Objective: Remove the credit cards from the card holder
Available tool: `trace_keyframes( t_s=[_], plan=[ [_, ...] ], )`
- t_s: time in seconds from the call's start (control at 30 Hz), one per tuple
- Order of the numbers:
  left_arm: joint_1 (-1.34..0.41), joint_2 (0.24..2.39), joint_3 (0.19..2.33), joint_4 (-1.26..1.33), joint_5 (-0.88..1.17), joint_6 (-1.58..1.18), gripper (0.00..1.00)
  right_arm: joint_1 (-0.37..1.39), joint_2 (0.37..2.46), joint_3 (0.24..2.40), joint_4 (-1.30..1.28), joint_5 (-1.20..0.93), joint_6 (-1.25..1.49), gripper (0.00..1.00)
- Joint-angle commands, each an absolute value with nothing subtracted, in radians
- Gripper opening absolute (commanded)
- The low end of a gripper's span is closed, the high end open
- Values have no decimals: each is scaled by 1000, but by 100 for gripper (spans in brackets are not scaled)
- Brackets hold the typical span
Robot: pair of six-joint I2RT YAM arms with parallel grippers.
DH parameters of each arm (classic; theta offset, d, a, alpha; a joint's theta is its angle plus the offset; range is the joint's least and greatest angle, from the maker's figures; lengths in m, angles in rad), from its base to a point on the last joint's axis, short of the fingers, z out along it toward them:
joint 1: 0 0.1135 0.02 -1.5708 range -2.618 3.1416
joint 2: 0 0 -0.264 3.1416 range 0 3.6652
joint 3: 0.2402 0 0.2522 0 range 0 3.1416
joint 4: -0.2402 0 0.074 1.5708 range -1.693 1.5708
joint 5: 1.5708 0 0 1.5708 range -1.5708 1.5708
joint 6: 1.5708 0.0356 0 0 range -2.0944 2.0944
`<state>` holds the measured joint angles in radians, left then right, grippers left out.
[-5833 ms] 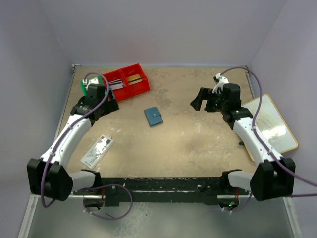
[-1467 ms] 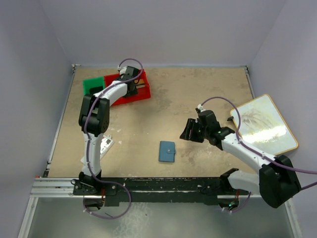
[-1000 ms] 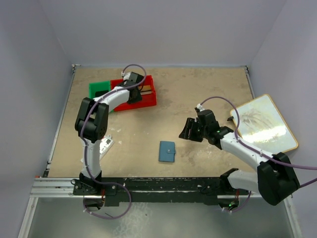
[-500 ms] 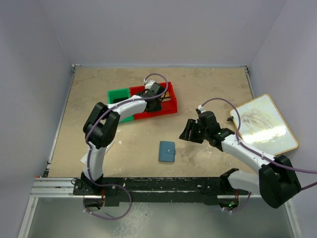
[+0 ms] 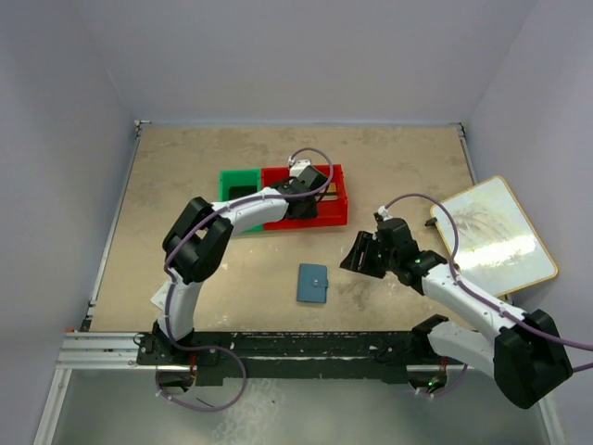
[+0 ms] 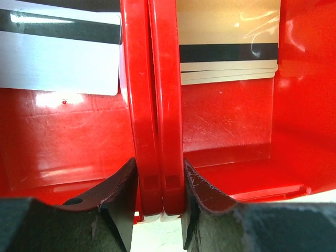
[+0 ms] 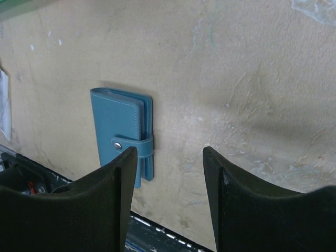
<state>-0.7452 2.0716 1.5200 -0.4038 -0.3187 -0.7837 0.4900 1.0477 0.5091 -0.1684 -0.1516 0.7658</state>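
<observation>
Left wrist: clamps left gripper (image 6: 157,168) shut on the bin's (image 6: 226,121) divider (image 6: 157,79), likely to drag it, cards (image 6: 228,37) inside, nearer; poises right gripper (image 7: 169,157) spread and empty at 3 o'clock of the clasped holder (image 7: 118,131), 6 o'clock of bin.

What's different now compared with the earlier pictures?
The left gripper took hold of the red bin by its middle wall and dragged it, with the green bin alongside, rightward and nearer. The wallet ended up nearer the arms, still closed. The open right gripper swung in beside it. The board at right stayed put.
</observation>
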Motion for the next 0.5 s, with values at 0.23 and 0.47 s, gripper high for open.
trace_keyframes(
  t_s=[0.23,0.47],
  plan=[
    [-767,1980,1557,-330,-277,-799,50,492,1006,517,-229,-87,828,57],
    [-766,1813,1501,-351,-351,-755,59,564,997,555,-234,-52,835,54]
  ],
)
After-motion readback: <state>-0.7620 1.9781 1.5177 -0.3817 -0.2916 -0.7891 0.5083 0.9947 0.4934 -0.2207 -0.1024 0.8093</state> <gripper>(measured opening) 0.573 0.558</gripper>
